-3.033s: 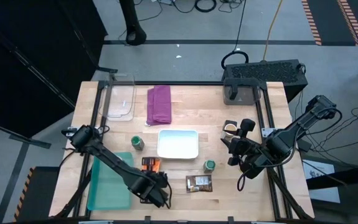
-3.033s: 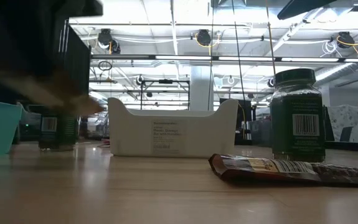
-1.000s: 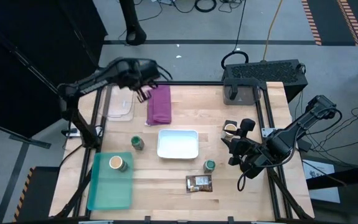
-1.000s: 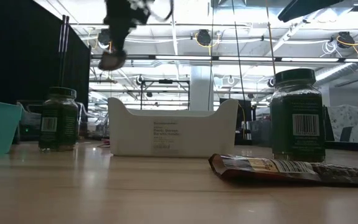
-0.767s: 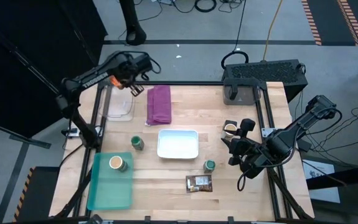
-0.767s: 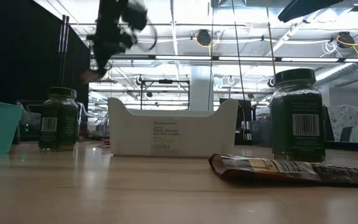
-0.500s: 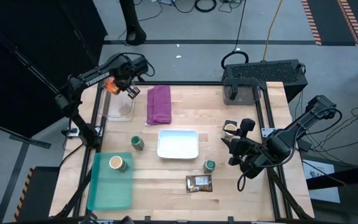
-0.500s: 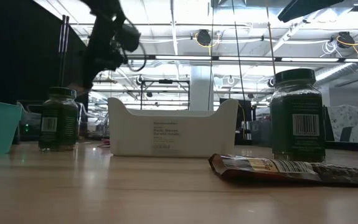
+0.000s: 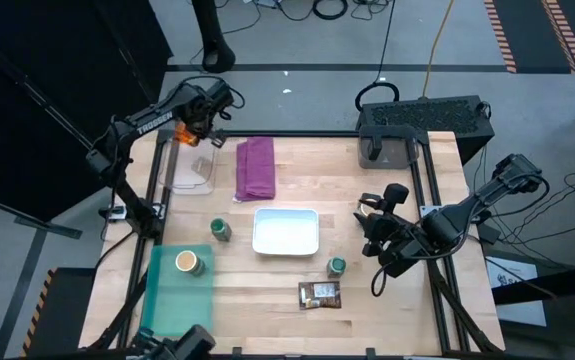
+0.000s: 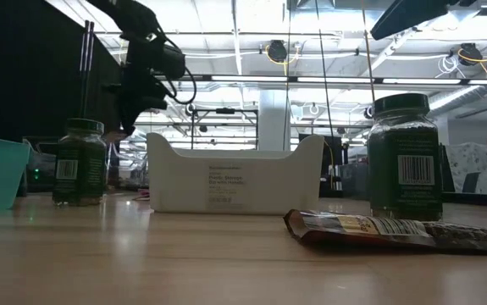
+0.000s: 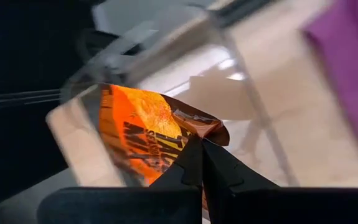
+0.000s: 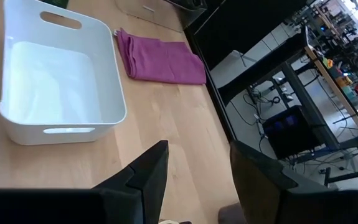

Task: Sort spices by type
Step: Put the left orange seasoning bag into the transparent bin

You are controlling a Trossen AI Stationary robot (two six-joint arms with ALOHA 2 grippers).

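At the high view's upper left, the left pincer (image 9: 191, 131) pinches only the orange packet (image 11: 142, 130) by its corner over the clear bin (image 9: 193, 172), so it could slip and miss.

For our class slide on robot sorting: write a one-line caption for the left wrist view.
Left gripper shut on the orange packet, holding it above the clear bin beside the purple cloth.

bare wood around the white bin (image 9: 286, 231); green-lidded jars (image 9: 221, 230) flank it.
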